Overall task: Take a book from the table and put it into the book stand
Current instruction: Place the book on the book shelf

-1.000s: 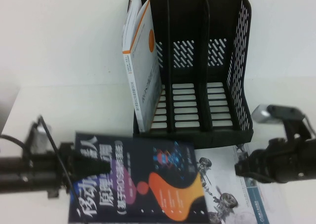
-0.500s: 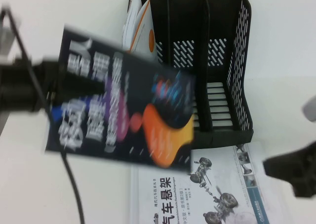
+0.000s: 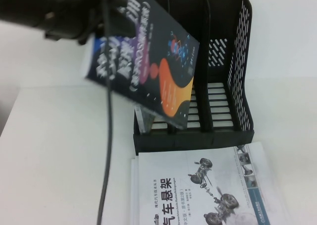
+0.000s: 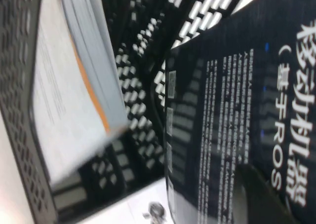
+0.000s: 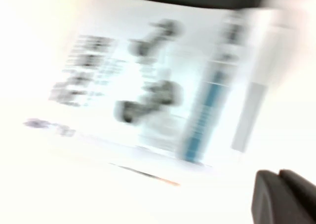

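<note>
Above black stand (image 3: 233, 86), navy book (image 3: 153, 61)

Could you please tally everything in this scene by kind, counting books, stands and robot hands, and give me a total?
Books: 4: dark navy book held aloft, white book with orange stripe in the stand, white car-parts book on the table, another white book under it.
Book stands: 1: black book stand.
Hands: 2: left hand, right hand.
Total: 7.

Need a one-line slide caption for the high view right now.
Left gripper holds the book tilted above the book stand; right gripper out of frame.
</note>
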